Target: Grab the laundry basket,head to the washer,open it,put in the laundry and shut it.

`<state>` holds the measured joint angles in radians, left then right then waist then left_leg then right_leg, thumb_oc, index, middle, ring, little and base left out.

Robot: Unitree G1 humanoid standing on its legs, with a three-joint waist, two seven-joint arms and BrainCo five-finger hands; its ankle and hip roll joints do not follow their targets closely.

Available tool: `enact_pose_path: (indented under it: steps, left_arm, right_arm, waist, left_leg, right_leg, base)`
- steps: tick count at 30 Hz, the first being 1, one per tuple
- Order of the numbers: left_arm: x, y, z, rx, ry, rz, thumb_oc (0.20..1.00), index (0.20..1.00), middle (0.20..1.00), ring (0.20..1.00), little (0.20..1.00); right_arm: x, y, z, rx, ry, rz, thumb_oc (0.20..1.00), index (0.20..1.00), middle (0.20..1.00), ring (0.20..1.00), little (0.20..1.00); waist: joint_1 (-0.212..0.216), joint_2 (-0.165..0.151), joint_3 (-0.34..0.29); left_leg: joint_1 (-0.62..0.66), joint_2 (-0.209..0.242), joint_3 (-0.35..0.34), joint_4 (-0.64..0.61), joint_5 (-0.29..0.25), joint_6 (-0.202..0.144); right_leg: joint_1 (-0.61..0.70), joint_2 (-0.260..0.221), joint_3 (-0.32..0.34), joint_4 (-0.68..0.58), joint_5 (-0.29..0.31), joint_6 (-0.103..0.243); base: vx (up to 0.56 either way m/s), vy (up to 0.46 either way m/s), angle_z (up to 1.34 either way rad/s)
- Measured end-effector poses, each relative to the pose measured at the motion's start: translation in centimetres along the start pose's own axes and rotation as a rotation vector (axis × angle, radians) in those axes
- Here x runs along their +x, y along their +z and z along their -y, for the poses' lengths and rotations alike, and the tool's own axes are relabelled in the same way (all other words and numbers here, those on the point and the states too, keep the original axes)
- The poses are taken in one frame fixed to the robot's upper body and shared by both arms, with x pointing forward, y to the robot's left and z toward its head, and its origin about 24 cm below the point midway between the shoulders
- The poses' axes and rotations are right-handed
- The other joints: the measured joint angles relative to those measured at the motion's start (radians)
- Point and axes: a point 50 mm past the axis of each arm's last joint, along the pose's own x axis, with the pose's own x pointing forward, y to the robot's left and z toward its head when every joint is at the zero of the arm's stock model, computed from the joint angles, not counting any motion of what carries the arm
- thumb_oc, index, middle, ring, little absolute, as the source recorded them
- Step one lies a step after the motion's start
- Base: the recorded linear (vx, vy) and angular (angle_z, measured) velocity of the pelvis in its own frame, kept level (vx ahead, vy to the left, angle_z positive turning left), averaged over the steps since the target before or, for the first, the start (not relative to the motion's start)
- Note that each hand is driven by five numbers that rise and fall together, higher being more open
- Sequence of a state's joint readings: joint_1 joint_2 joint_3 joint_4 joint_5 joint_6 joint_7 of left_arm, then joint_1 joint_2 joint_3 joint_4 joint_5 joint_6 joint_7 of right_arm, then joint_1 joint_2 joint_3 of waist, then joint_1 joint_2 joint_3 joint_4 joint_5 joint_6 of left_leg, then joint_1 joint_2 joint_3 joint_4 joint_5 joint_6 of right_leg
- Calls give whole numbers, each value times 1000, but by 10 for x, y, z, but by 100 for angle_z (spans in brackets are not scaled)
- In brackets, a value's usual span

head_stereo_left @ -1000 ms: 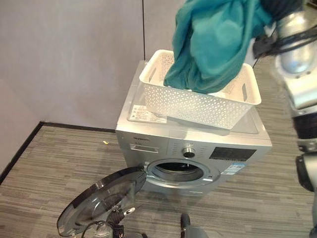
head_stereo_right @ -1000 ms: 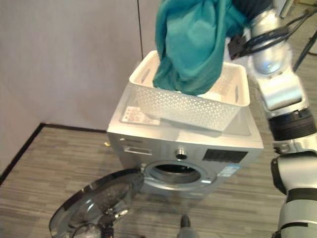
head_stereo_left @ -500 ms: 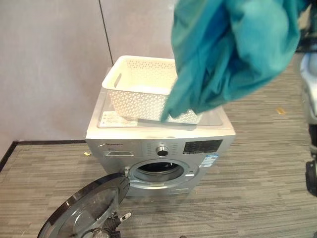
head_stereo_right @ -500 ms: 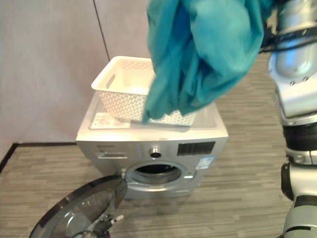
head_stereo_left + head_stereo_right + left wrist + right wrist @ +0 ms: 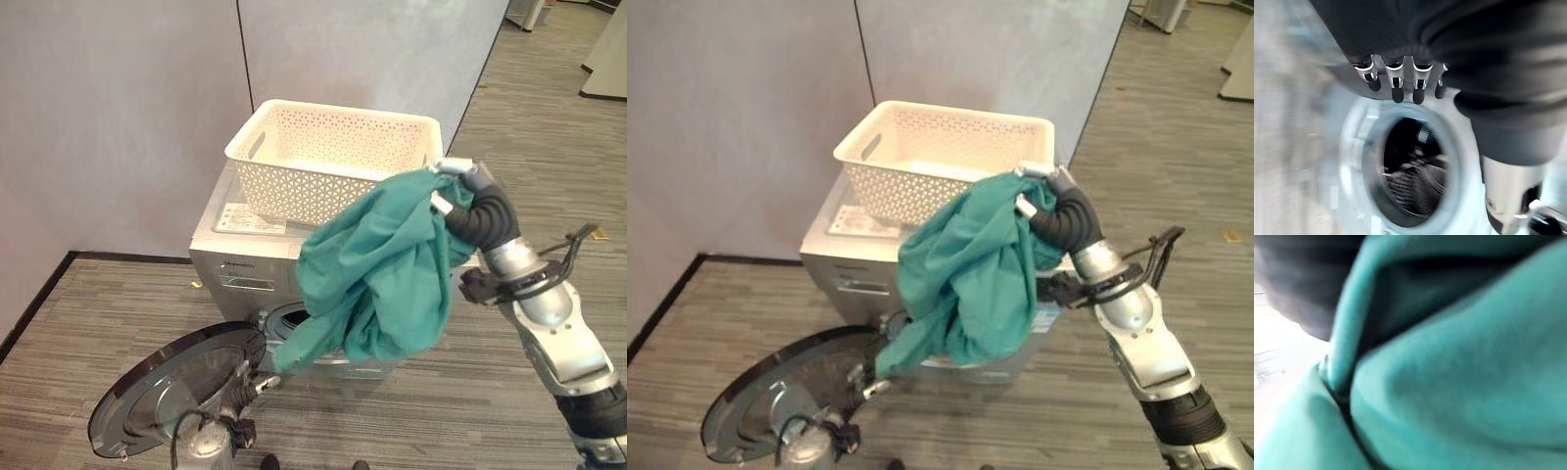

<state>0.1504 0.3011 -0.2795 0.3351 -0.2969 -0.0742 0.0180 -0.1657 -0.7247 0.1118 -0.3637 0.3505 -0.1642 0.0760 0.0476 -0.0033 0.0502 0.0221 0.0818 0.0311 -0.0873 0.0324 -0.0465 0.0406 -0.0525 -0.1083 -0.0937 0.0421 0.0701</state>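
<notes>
Teal garment (image 5: 377,279) lowered before washer (image 5: 240,269), right robot hand (image 5: 453,191) gripping

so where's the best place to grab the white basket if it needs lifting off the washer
By the slot handles cut into its short end walls, just under the rim. The basket sits upright on the washer, with one slot facing the robot's left, so a hand can hook in from that side. The opposite end is partly hidden behind the teal cloth held by the right hand.

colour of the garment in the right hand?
Teal green, plain. The garment hanging from the right hand shows best in the left eye view.
</notes>
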Motion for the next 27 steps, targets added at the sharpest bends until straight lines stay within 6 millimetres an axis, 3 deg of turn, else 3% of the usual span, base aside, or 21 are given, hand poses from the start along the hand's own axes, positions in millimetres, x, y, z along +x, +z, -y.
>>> enact_pose_path:
  steps: [5,7,10,14,21,27]
  left_arm:
    - [4,56,-2,223,-104,211,1000,1000,1000,1000,1000]
    - [14,85,11,276,-159,317,1000,1000,1000,1000,1000]
    - [23,106,29,308,-232,381,1000,1000,1000,1000,1000]
    - [28,121,49,340,-311,429,1000,1000,1000,1000,1000]
    - [30,131,78,340,-424,461,1000,1000,1000,1000,1000]
    - [28,131,76,344,-448,449,1000,1000,1000,1000,1000]
  right_arm:
    - [-17,-15,-16,115,77,-88,200,200,200,200,200]
    - [-17,-17,-27,162,144,-97,200,200,200,200,200]
    - [-15,-18,-36,198,167,-91,200,200,200,200,200]
    - [-13,-17,-40,220,163,-81,200,200,200,200,200]
    - [-6,-15,-39,248,126,-58,200,200,200,200,200]
    - [-4,-15,-39,261,105,-51,200,200,200,200,200]
  waist:
    - [-6,7,15]
    - [-7,17,23]
    - [-7,13,26]
    - [-8,17,28]
    - [-19,35,41]
    - [-22,37,42]
  left_leg:
    - [-7,-11,-25,1,9,-4]
    - [-5,-18,-37,2,9,-4]
    - [-8,-19,-48,2,9,-4]
    - [-8,-21,-50,3,9,-4]
    - [-8,-23,-71,5,11,-6]
    - [-8,-23,-73,4,11,-7]
  right_leg:
    - [3,-11,-22,0,-2,3]
    - [14,-17,-37,1,-6,9]
    - [16,-17,-43,4,-9,11]
    - [19,-18,-48,5,-12,12]
    - [30,-19,-69,5,-16,12]
    - [32,-19,-72,5,-17,11]
  base:
    - [-3,-29,15]
    - [-2,-34,18]
    - [2,-18,8]
    - [6,-7,4]
    - [7,-7,8]
    - [3,0,1]
